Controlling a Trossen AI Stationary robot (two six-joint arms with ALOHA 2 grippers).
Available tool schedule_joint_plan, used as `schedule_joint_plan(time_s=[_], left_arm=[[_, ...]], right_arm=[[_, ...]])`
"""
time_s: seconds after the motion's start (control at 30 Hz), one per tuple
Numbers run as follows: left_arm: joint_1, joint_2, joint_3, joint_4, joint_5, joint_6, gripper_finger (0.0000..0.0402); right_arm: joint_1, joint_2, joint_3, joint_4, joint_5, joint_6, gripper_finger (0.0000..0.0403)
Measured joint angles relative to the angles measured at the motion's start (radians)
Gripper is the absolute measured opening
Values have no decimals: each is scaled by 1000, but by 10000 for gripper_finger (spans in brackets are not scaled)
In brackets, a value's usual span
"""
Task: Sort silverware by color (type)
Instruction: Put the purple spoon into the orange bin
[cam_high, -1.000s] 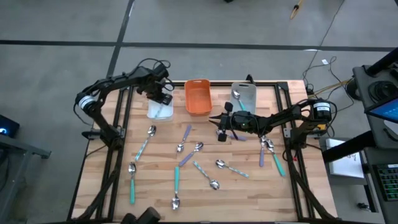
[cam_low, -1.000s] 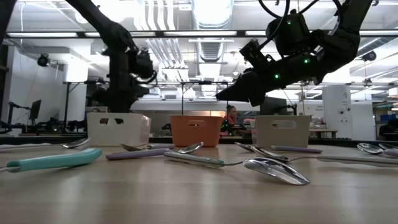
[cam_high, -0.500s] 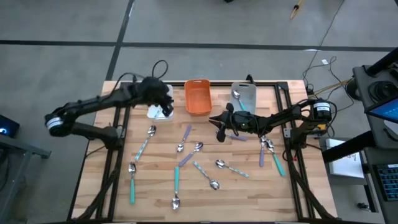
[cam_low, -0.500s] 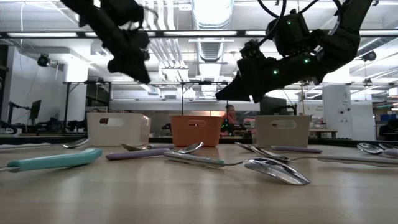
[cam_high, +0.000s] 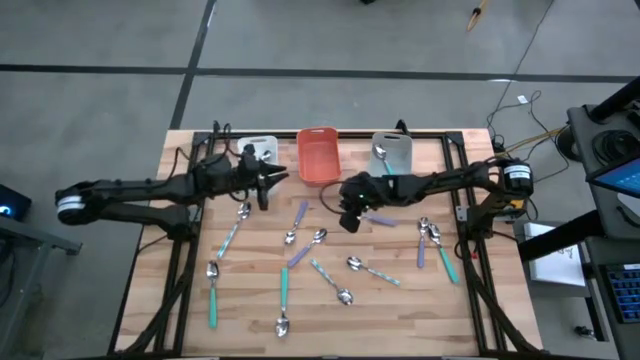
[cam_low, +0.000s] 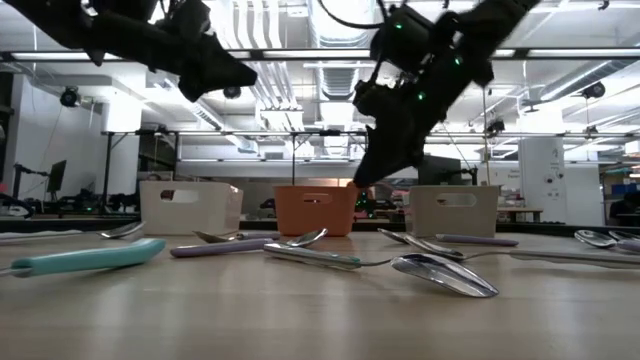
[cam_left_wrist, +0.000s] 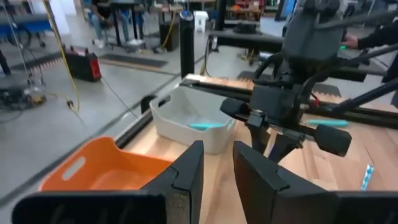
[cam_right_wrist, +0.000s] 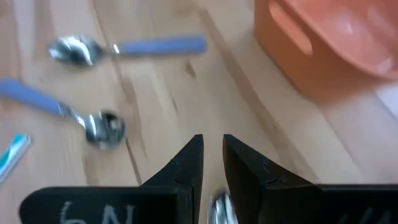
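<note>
Several spoons with shiny bowls lie flat and scattered on the wooden table: teal handles, purple handles and pale blue handles. One spoon lies in the grey bin. My left gripper hovers near the white bin and orange bin, pointing level toward the right, open and empty. My right gripper hangs above the table's middle, slanting down, fingers a narrow gap apart, empty.
The three bins stand in a row at the far edge, as the low view shows. A purple spoon lies just right of my right gripper. Two spoons lie ahead of it. A black frame rail runs along each side.
My left gripper has left the white bin, risen, tipped from pointing down to level and moved a little toward the near edge. My right gripper has shifted slightly toward the left and near edge and tipped from roughly level to slanting down.
</note>
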Motion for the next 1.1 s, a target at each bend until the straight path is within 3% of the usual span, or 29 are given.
schedule_joint_plan(time_s=[0.23, 0.43, 0.67, 1.1], left_arm=[[0, -40, 11, -3, -1, 80, 68], [0, -40, 64, -17, -1, 135, 68], [0, -39, 84, -21, -1, 154, 68], [0, -43, 66, -7, 0, 157, 69]], right_arm=[[9, 0, 158, -439, -1, 110, 52], [9, 0, 197, -660, -27, 164, 52], [11, 0, 164, -682, -115, 232, 60], [11, 46, 144, -675, -97, 277, 162]])
